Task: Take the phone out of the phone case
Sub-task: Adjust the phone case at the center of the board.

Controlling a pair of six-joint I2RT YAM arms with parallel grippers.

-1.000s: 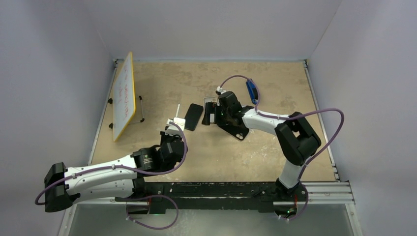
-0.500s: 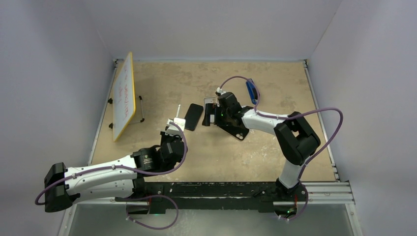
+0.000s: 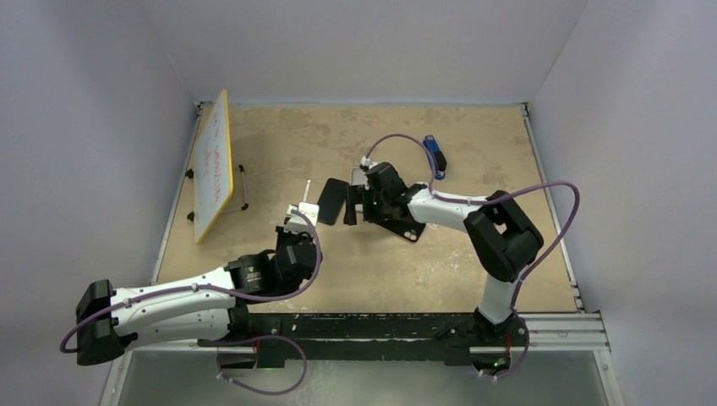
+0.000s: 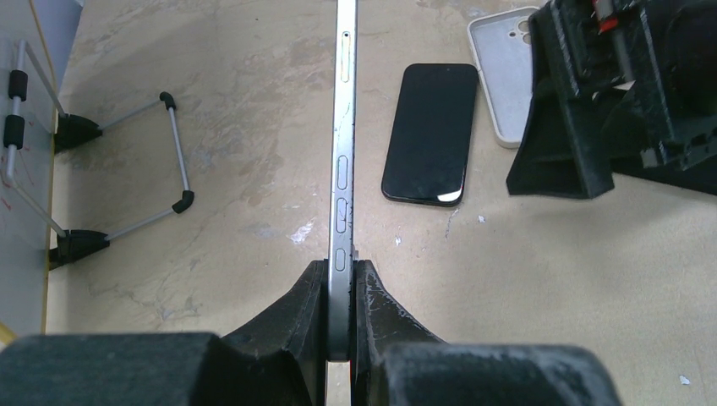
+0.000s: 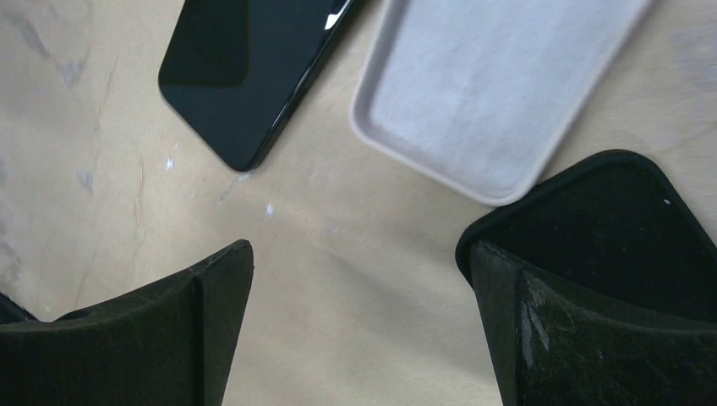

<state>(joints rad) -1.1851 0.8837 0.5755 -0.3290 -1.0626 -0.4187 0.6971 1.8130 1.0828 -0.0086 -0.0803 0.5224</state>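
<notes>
1. The left gripper (image 4: 341, 275) has its jaws pressed onto a silver phone (image 4: 343, 127). They pinch it by the near end, so it stands on its thin edge with the side buttons facing the wrist camera. It's off the table (image 3: 473, 135), just left of the black phone (image 4: 430, 133).
2. The right gripper (image 5: 357, 254) has its jaws spread wide with nothing between them but bare table. It sits low, just right of the black phone.
3. The black phone lies flat, screen up and dark. It isn't touching either gripper.
4. The case (image 5: 499, 85) is light grey and lies open side up with nothing in it, so you can see the soft lining. It's just right of the black phone, a bit further back, with a small gap between them.
5. A black slab (image 5: 609, 220) with rounded corners lies flat, further right of the black phone than the case is. One right-hand finger covers part of it. I can't tell if it's a case or something else.
6. A whiteboard (image 3: 212, 165) on wire feet stands well left of the black phone. It has red writing, too small to read.
7. A blue thing (image 3: 435, 154) is well to the right of the black phone and further back.
</notes>
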